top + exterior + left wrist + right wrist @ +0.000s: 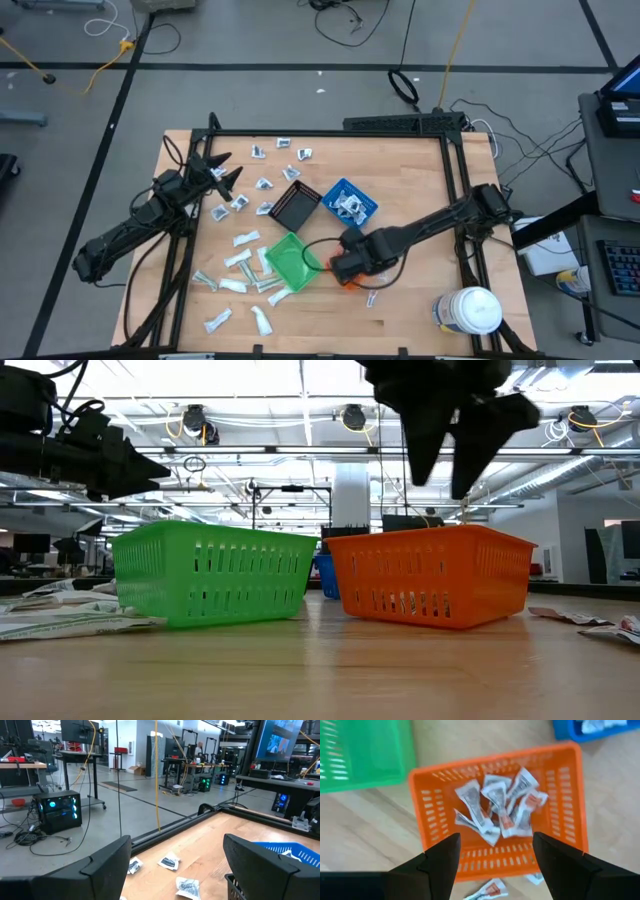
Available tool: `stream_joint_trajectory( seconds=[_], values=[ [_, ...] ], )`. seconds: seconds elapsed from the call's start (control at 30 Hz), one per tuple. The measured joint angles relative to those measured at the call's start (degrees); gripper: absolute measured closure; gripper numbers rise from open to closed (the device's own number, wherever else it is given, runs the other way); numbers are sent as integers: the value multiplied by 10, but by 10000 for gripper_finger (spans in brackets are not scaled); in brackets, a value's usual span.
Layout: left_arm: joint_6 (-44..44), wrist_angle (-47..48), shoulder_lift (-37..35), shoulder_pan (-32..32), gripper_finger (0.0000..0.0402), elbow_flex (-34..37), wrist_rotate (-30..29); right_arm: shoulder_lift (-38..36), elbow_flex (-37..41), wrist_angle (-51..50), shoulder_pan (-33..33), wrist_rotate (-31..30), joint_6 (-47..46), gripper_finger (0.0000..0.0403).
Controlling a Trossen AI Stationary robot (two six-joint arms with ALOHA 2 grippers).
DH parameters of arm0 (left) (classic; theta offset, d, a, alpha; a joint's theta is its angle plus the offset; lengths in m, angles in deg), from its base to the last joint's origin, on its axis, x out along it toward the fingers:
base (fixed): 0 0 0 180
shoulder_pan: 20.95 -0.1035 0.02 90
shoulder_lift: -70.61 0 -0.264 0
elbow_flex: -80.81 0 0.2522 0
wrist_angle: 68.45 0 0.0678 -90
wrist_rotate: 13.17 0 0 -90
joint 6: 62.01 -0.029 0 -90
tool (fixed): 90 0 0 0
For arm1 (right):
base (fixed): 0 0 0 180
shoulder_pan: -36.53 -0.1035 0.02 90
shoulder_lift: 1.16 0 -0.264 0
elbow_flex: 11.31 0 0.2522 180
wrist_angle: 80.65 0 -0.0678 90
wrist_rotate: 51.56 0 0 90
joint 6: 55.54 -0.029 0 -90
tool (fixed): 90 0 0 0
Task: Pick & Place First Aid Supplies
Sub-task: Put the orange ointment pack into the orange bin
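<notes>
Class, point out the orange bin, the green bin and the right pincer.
orange bin (568,815): right wrist view, side wall.
green bin (210,575): low view, front wall.
right pincer (496,857): right wrist view, between its open fingertips.

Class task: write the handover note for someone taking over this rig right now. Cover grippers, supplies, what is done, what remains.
Right gripper: open, empty, directly above the orange bin.
Left gripper: open, empty, waiting over the table's left side.
Done: a pile of packets in the orange bin; some in the blue bin.
Left: loose packets scattered around the green bin and the black bin; a packet lying just outside the orange bin.
</notes>
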Motion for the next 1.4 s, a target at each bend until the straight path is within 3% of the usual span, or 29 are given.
stream_joint_trajectory(
  seconds=[0.4, 0.67, 1.03, 1.4],
  values=[
    [0, 0, 0, 0, 78, 0, 0, -13, 40, 0, -81, -13, -134, 156],
    [0, 0, 0, 0, 78, 0, 0, -57, 125, 5, -122, -9, -243, 156],
    [0, 0, 0, 0, 78, 0, 0, -99, 201, 42, -130, -9, -287, 156],
    [0, 0, 0, 0, 78, 0, 0, -99, 303, 235, -114, -9, -274, 156]
  ],
)
